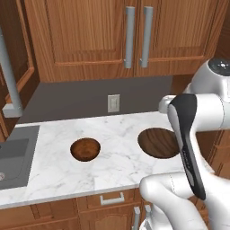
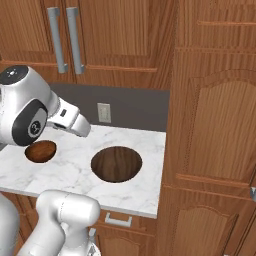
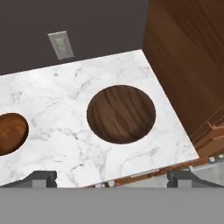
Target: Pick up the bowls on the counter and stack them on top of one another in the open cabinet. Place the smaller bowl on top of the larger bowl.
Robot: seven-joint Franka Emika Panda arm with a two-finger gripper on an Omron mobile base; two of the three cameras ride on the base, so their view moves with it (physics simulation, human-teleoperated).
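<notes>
Claw (image 3: 112, 178): closest thing to you in the hand view, two dark tips poking up at 7 and 5 o'clock, spread wide, nothing between them, so it's released.
Arm (image 1: 188, 148): white with a dark stripe, rising at about 4 o'clock in the left base view and covering the right edge of the big bowl there.
Big bowl (image 3: 121, 113): wide, dark brown, streaky grain, sitting upright on the counter (image 3: 65, 96) dead centre of your hand view, about midway between the counter's front and back edges.
Small bowl (image 1: 85, 149): reddish-brown, glossy inside, also on the counter, off at 9 o'clock from the big one and well apart from it. Hand view cuts half of it off.
Sink (image 1: 13, 157): dark grey, further out at 9 o'clock past the small bowl.
Outlet (image 3: 61, 44): on the dark back wall, roughly 11 o'clock from the big bowl.
Tall wood cabinet (image 2: 215, 125): butts against the counter's right end, 3 o'clock from the big bowl.
</notes>
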